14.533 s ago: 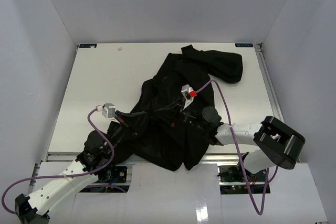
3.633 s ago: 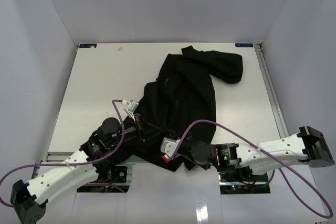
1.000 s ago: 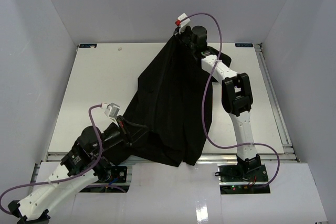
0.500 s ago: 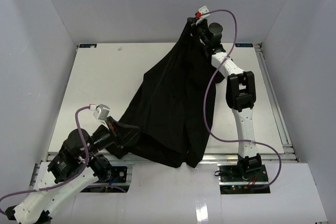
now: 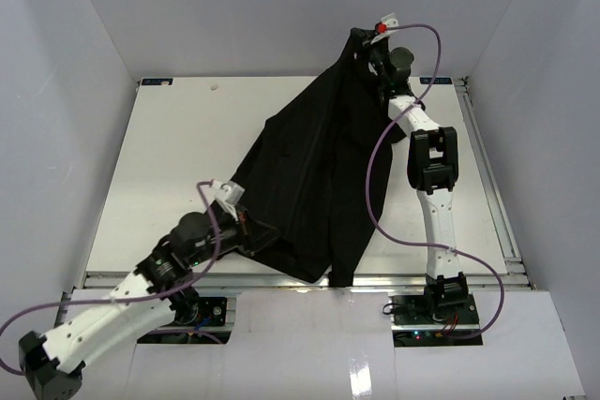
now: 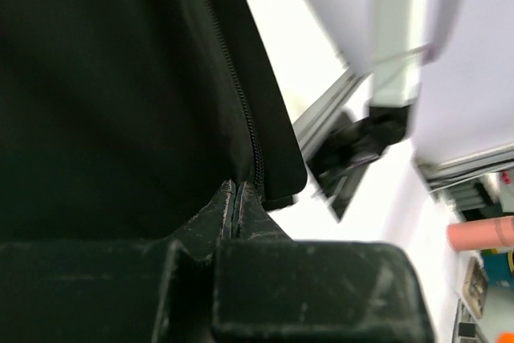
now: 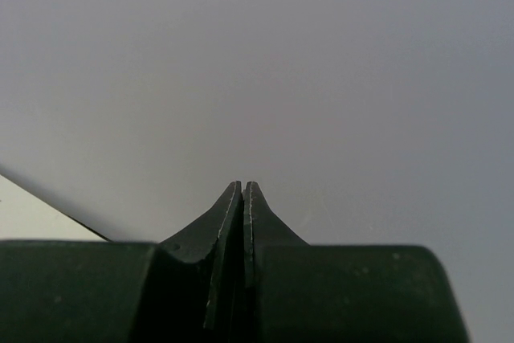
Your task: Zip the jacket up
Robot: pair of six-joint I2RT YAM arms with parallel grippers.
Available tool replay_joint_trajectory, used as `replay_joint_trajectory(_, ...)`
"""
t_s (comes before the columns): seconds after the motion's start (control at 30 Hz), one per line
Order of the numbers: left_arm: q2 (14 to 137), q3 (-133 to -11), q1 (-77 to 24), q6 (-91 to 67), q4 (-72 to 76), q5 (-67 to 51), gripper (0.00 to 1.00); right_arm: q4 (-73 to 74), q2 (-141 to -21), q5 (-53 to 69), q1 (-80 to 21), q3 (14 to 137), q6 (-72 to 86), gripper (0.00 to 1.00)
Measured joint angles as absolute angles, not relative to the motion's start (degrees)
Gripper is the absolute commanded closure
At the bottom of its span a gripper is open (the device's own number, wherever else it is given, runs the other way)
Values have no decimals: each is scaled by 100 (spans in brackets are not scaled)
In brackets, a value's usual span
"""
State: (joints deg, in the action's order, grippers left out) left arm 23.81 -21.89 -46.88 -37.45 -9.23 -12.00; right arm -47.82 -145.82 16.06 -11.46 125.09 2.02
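The black jacket [image 5: 314,166] is stretched in a long slant from the table's near edge up to the back wall. My left gripper [image 5: 255,234] is shut on its bottom hem. In the left wrist view the gripper [image 6: 237,186] pinches the hem right at the foot of the zipper seam [image 6: 233,78], which runs up and away along the black fabric [image 6: 104,94]. My right gripper [image 5: 361,41] is raised high at the back, and the jacket's top end hangs from it. In the right wrist view the gripper [image 7: 242,186] shows shut jaws against the grey wall, with no fabric visible.
The white table [image 5: 178,147] lies inside grey walls, with a metal rail [image 5: 483,156] along its right side. The right arm [image 5: 431,166] stands nearly straight up the right side. Purple cables [image 5: 375,203] loop by both arms. The right arm's base [image 6: 353,150] shows in the left wrist view.
My right gripper has risen further up and to the right, drawing the jacket tighter. My left gripper has moved right and forward with the hem.
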Motion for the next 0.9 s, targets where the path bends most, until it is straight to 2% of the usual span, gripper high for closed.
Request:
replay_joint_trajectory(0.1,3654,-1946,-4700,-3831,-199,-1299,100,-4869,-14836,1554,-1066,12592,410,86)
replay_joint_trajectory(0.17,4306,-1923,-4704,-3854,158,-1370,91,-4894,-14979,1510,-1056,12620,499,77)
replay_joint_trajectory(0.3,4802,-1920,-4737,-3887,603,-1445,59,-4947,-15053,1381,-1055,12588,618,43)
replay_joint_trajectory(0.37,4740,-1921,-4752,-3886,696,-1429,45,-5077,-14897,1315,-1058,12309,684,14)
replay_joint_trajectory(0.4,4682,-1922,-4759,-3887,720,-1416,37,-5125,-14780,1288,-1060,12114,731,5)
replay_joint_trajectory(0.43,4623,-1930,-4766,-3886,721,-1383,26,-5180,-14644,1254,-1061,11879,786,9)
replay_joint_trajectory(0.5,4480,-1992,-4779,-3848,580,-1165,7,-5278,-14207,1151,-1050,11137,981,10)
replay_joint_trajectory(0.57,4331,-2089,-4785,-3827,365,-809,2,-5344,-13681,1013,-1026,10342,1239,10)
replay_joint_trajectory(0.73,4039,-2455,-4781,-3766,-145,137,2,-5265,-12128,673,-1002,8516,1920,10)
replay_joint_trajectory(0.9,3742,-2696,-4781,-3554,-257,556,2,-3913,-10628,472,-1060,7785,2464,10)
